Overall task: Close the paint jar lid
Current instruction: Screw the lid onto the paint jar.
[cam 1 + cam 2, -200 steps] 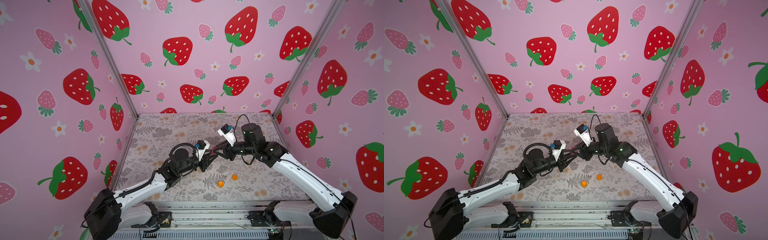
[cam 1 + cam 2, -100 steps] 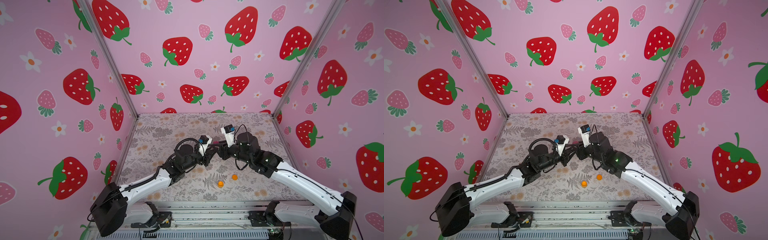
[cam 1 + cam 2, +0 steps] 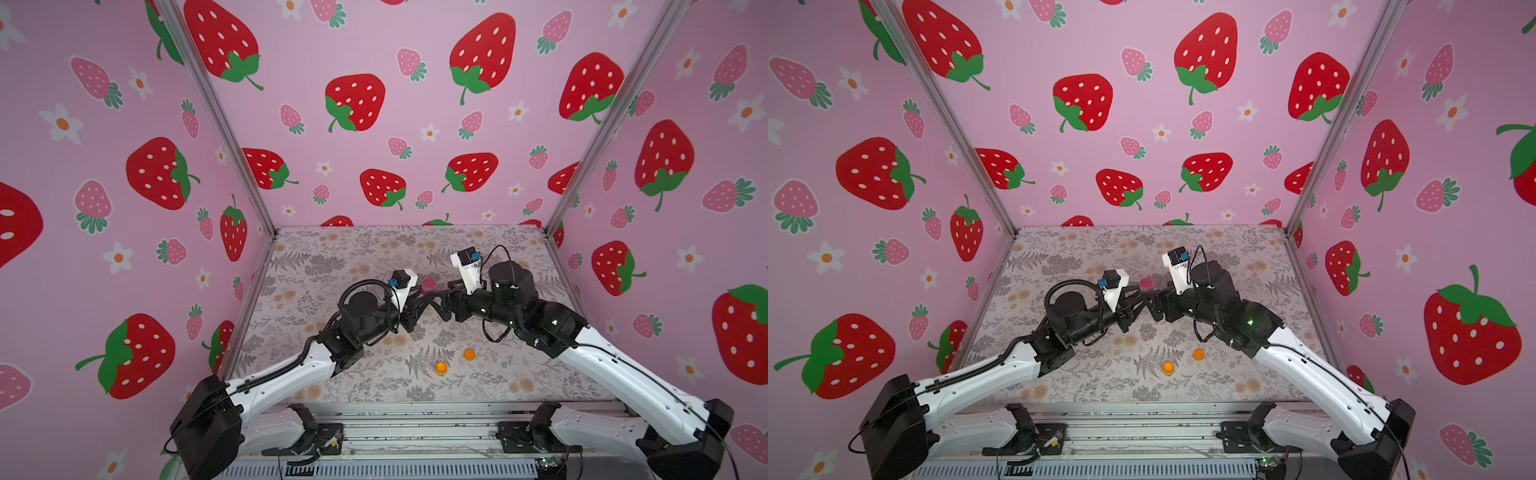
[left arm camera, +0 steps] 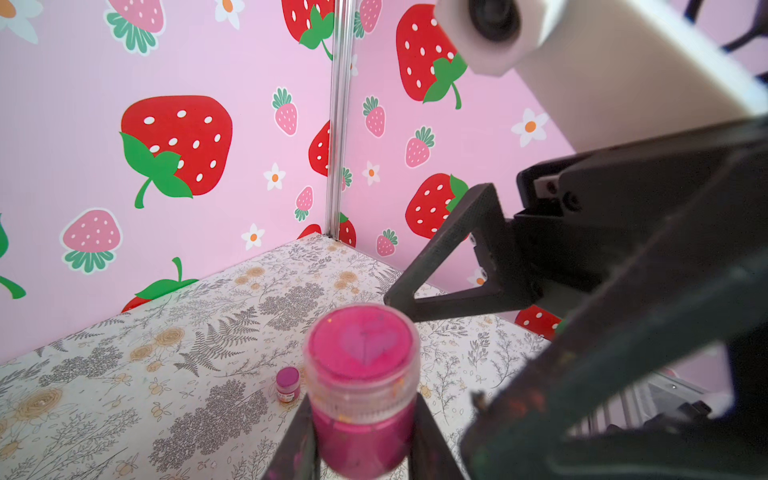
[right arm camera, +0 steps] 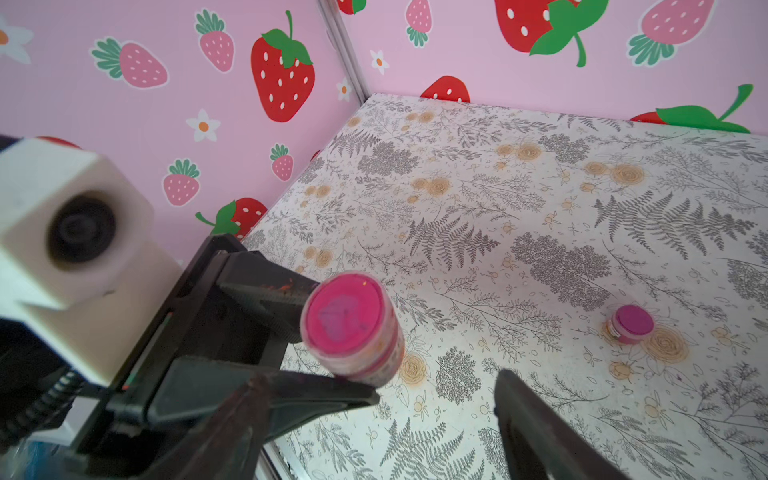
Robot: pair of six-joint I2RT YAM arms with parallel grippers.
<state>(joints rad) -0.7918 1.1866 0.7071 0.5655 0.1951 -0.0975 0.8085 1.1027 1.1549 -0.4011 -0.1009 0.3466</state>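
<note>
The job looks nearly done. The lid point(image 4: 361, 340) sits flat on top of the jar point(image 4: 365, 428), and no gap shows at the rim. I cannot tell if it is pushed on tight, so a last press or twist may be needed, and the jar is not yet set down. The left claw point(image 5: 338, 357) is squeezed in on the jar, with one finger point(image 5: 266, 299) on each side of its lower half. It seems to hold the jar high above the table point(image 3: 332, 257). The right claw point(image 3: 444, 297) is wide open and has nothing in it. It sits just beside the jar on the right, and one of its fingers point(image 4: 440, 266) comes close to the lid, but I cannot tell if it touches. In both top views the jar point(image 3: 1146, 284) is near the middle of the table, where the two arms meet. The jar is small and round, with see-through walls and bright pink paint inside. The lid is clear too, with pink paint smeared under it and a paler patch in the middle. Small paint specks dot the rim. A smaller jar point(image 5: 631, 324) with a dark pink top stands alone on the table, well apart from this one. Two orange bits point(image 3: 441, 368) lie near the front.
</note>
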